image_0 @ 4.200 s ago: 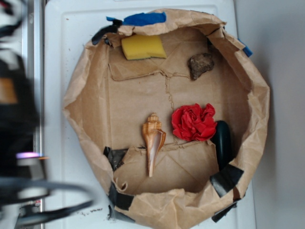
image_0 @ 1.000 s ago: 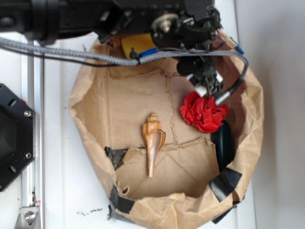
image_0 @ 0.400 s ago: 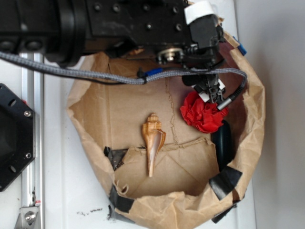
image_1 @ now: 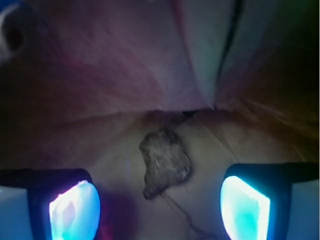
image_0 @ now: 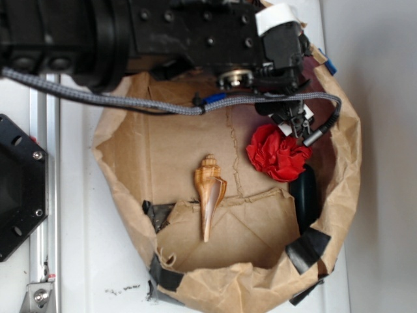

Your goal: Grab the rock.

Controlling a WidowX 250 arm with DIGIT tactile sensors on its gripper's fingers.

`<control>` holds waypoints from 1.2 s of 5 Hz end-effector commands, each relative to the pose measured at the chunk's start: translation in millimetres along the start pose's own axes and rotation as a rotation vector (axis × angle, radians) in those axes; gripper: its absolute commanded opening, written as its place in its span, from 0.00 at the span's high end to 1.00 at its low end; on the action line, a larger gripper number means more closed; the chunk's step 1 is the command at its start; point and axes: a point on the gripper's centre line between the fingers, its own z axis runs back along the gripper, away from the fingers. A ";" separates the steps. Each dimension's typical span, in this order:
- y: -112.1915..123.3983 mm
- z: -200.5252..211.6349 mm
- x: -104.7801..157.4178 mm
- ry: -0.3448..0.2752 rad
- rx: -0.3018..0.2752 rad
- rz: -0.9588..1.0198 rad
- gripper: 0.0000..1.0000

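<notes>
We have the end effector (image_1: 160, 202) open, its fingers (image_1: 75, 207) wide to either side of the rock (image_1: 165, 162), which lies against the far wall of the paper tray (image_0: 117, 163). We should descend straight, centre it, then close.

White table (image_0: 85, 215), crumpled brown paper basin (image_0: 120, 189) on it, black mount plate (image_0: 16, 189) at left

Exterior view: overhead, straight down on paper-lined basket (image_0: 339, 195). Wrist view: low, close, between gripper fingers (image_1: 75, 210), facing rock (image_1: 165, 162) inside same basket.
</notes>
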 end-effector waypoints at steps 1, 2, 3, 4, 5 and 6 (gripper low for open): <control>2.2 -8.4 8.9 -0.038 0.004 0.019 0.00; -1.1 -17.0 4.3 -0.043 0.024 0.001 0.00; -4.1 -24.3 1.6 -0.077 0.059 -0.001 0.00; -5.8 -29.8 -0.1 -0.053 0.062 -0.022 0.00; -6.6 -31.4 0.0 -0.021 0.051 -0.007 0.43; -5.6 -31.9 -0.9 -0.016 0.056 -0.009 1.00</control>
